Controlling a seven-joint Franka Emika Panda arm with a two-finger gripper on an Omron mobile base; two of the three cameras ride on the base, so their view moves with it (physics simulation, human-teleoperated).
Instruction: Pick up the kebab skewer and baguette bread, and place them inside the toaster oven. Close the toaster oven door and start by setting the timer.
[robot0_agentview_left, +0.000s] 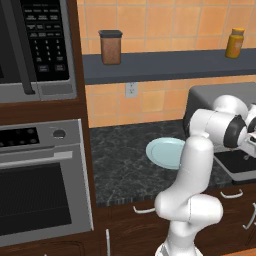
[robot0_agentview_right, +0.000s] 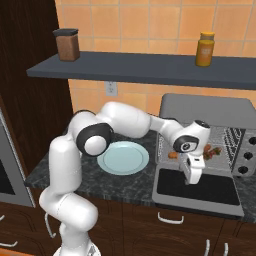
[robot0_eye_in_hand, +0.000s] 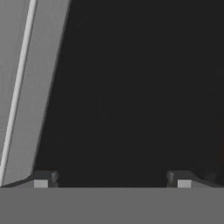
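At the far left stood the wall oven (robot0_agentview_left: 40, 180) with the microwave (robot0_agentview_left: 35, 45) above it. To its right ran the dark speckled surface (robot0_agentview_left: 125, 170), under a grey shelf (robot0_agentview_right: 125, 67) that carried a brown jar (robot0_agentview_right: 67, 44) at its left and a yellow bottle (robot0_agentview_right: 205, 49) at its right. A wall socket (robot0_agentview_right: 111, 88) sat just below the shelf. A pale blue plate (robot0_agentview_right: 123, 157) lay on the surface, between the arm's shoulder and the toaster (robot0_agentview_right: 207, 117).

Right of the plate, the toaster stood at the back of the surface with its door (robot0_agentview_right: 200, 192) dropped flat toward the near edge, dark glass facing up. On the rack inside lay the skewer (robot0_agentview_right: 212, 151), its reddish-brown chunks showing just right of the wrist, and an orange-brown end of the baguette (robot0_agentview_right: 173, 155) peeked out at the wrist's left (the rest was hidden behind the hand). Three knobs (robot0_agentview_right: 246, 156) sat on the toaster's right front.

The claw (robot0_agentview_right: 193, 176) hung pointing down just above the open door, near its hinge side. In the hand view its fingertips (robot0_eye_in_hand: 43, 179) stood wide apart with nothing between them, over the dark glass, the door's light grey frame (robot0_eye_in_hand: 26, 87) running along the left.
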